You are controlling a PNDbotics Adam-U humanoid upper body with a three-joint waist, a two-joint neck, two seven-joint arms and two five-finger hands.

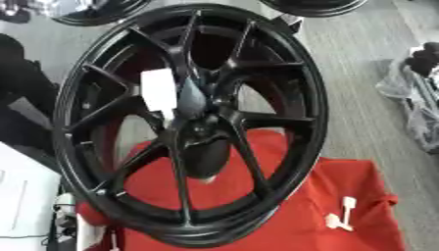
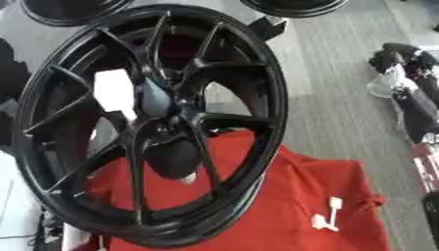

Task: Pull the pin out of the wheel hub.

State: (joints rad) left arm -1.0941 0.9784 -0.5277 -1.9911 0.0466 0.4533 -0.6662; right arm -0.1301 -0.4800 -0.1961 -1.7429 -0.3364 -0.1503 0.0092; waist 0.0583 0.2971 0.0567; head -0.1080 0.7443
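The black wheel (image 1: 188, 125) stands tilted on a red cloth (image 1: 343, 196), its hub (image 1: 195, 115) at centre. A dark rounded shape (image 1: 206, 157), likely a support behind the wheel, shows at six o'clock of the hub; I cannot tell my fingers or the pin.

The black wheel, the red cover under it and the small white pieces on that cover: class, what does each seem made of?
Wheel: probably cast metal, glossy black; rigid spokes with highlights.
Red cover: cloth, matte; it folds and drapes.
White pieces: perhaps plastic; material uncertain.
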